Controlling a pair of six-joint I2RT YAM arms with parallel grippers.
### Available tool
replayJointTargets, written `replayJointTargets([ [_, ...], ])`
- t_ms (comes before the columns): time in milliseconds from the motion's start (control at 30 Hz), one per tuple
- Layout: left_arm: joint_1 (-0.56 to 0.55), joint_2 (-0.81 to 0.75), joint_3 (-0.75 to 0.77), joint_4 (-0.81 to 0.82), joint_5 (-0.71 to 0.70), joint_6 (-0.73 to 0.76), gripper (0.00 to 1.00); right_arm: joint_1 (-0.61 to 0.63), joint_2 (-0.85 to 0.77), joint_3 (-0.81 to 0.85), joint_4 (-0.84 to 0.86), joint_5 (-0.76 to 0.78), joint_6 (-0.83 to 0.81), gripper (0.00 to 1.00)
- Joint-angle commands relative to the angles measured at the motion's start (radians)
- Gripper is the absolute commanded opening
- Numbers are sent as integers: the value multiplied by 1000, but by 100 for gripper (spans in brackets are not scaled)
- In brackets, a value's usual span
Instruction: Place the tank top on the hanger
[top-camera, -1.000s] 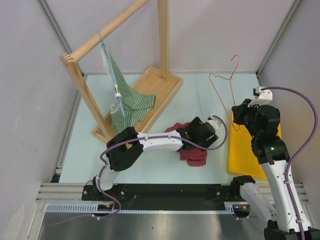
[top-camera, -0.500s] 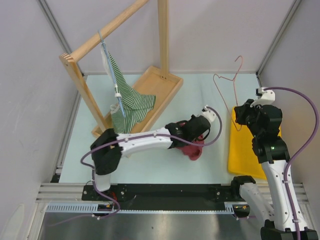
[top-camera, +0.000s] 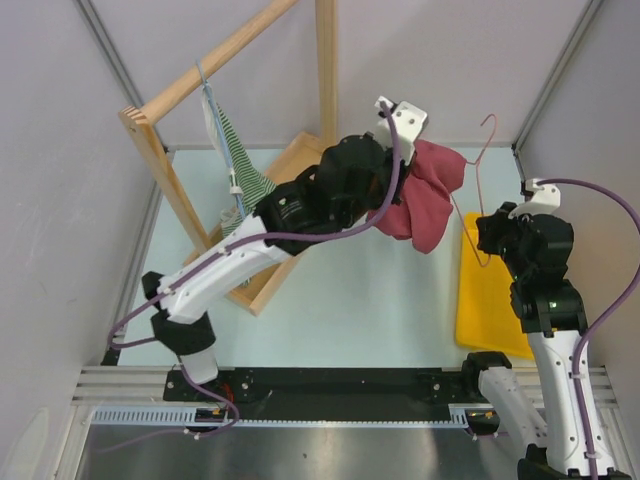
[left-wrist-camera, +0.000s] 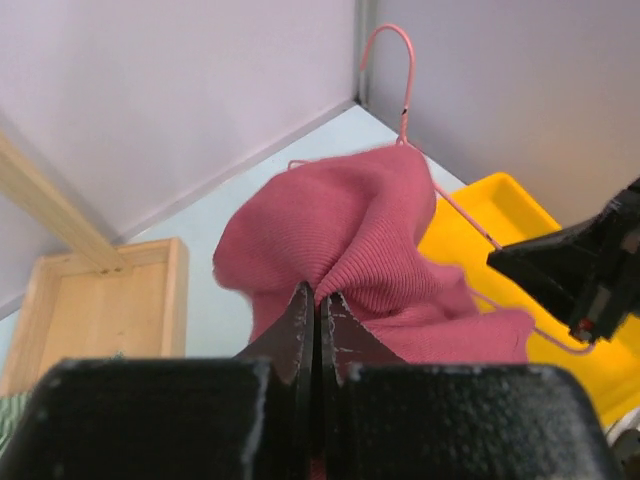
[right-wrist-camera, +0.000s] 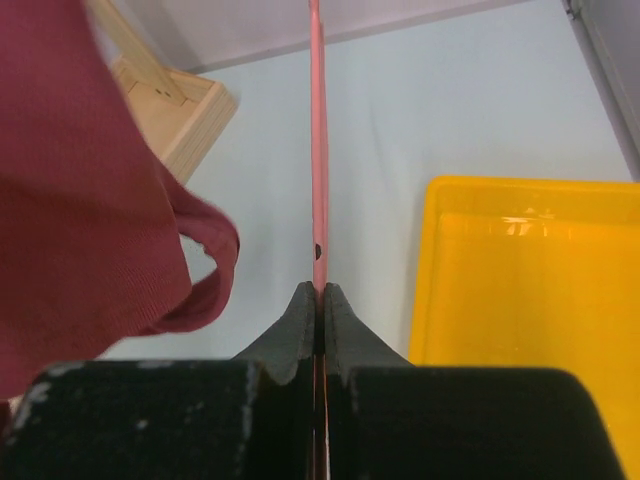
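Tank top — maroon, bunched, lifted clear of the table beside the hanger, pinched in the closed left gripper. Hanger — pink wire, clamped in the closed right gripper. Handling: hold the hanger steady and feed the strap loop over one shoulder.

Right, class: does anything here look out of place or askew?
The tank top hangs in a crumpled bunch from the left jaws, pinched shut in mid-air beside the pink hanger, not spread open. Nothing looks spilled or damaged.
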Motion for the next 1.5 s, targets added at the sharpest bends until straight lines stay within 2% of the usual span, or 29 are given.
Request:
replayJointTargets([
  [0, 96, 196, 77, -191, 143, -42, 0, -3, -25, 76, -24, 59, -7, 0],
  [100, 118, 223, -85, -124, 190, -58, 0, -5, -37, 87, -50, 81, -26, 0],
  [167, 118, 215, -131, -84, 273, -63, 0, -6, -40, 98, -59, 90, -35, 0],
  [233, 116, 195, -185, -65, 296, -76, 0, -5, -38, 101, -62, 98, -36, 0],
  [433, 72, 10, -322, -85, 113, -72, 0, -5, -37, 104, -61, 85, -30, 0],
  [567, 57, -136, -418, -119, 85, -78, 0, -6, -28, 98, -52, 70, -26, 0],
  [667, 55, -170, -458, -157, 79, -82, 0, -6, -23, 90, -41, 61, -20, 0],
  [767, 55, -136, -445, -165, 103, -84, 0, -5, -23, 81, -32, 56, -12, 0],
  [867, 55, -9, -362, -136, 201, -76, 0, -6, -31, 81, -32, 59, 2, 0],
  [900, 55, 96, -293, -110, 227, -75, 0, -6, -31, 81, -33, 59, 3, 0],
  [933, 55, 150, -246, -102, 252, -73, 10, -6, -34, 87, -39, 64, 4, 0],
  [967, 57, 220, -134, -99, 257, -72, 27, -6, -38, 90, -44, 65, 0, 0],
  [1000, 55, 329, -75, -97, 263, -69, 47, -6, -41, 98, -50, 71, 0, 0],
  [1033, 55, 380, -20, -99, 270, -64, 79, -6, -43, 101, -62, 81, -1, 0],
  [1067, 55, 413, 56, -106, 278, -70, 88, -6, -47, 107, -72, 84, -3, 0],
  [1133, 51, 413, 62, -96, 283, -87, 99, -8, -51, 116, -87, 102, -12, 0],
  [1200, 38, 332, -102, 14, 248, -81, 99, -8, -57, 118, -90, 117, -18, 0],
  [1233, 25, 225, -191, 71, 240, -57, 99, -8, -57, 119, -92, 124, -23, 0],
  [1267, 21, 157, -375, 185, 241, -44, 100, -8, -55, 119, -92, 122, -23, 0],
  [1333, 20, -17, -560, 281, 240, -47, 100, -6, -46, 119, -81, 104, -16, 0],
  [1367, 21, -64, -718, 332, 187, -58, 99, -8, -46, 113, -76, 96, -13, 0],
  [1467, 40, -194, -921, 289, 38, -134, 98, -7, -41, 90, -46, 55, 3, 0],
])
